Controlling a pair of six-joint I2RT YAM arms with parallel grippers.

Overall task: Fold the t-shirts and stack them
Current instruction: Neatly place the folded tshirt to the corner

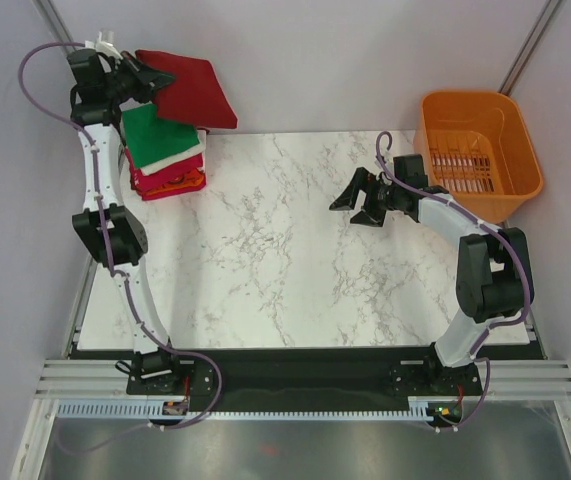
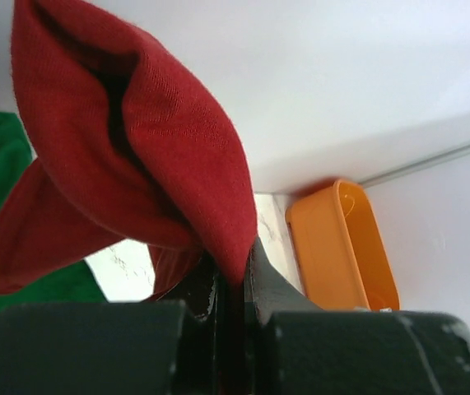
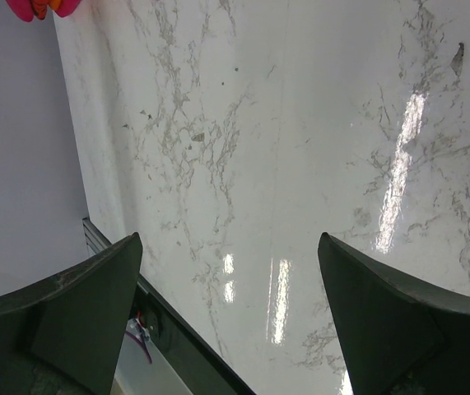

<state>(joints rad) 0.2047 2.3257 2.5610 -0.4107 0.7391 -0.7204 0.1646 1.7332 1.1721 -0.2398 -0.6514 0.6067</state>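
Over the marble table [image 1: 265, 260], left gripper [image 1: 151, 79] clenches the dark red t-shirt [image 1: 197, 92]; right gripper [image 1: 353, 209] spread, empty.

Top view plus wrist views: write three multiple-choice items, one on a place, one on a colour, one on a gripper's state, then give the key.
1. Where does the basket sit?
A. at the table's far right
B. at its near left
C. at its centre

2. What colour is the stack's top shirt?
A. yellow
B. green
C. blue

3. How is the left gripper?
A. open, empty
B. shut, empty
C. shut on the red shirt

Key:
1 A: it stands by the far right corner.
2 B: green cloth lies uppermost.
3 C: its jaws pinch red cloth.
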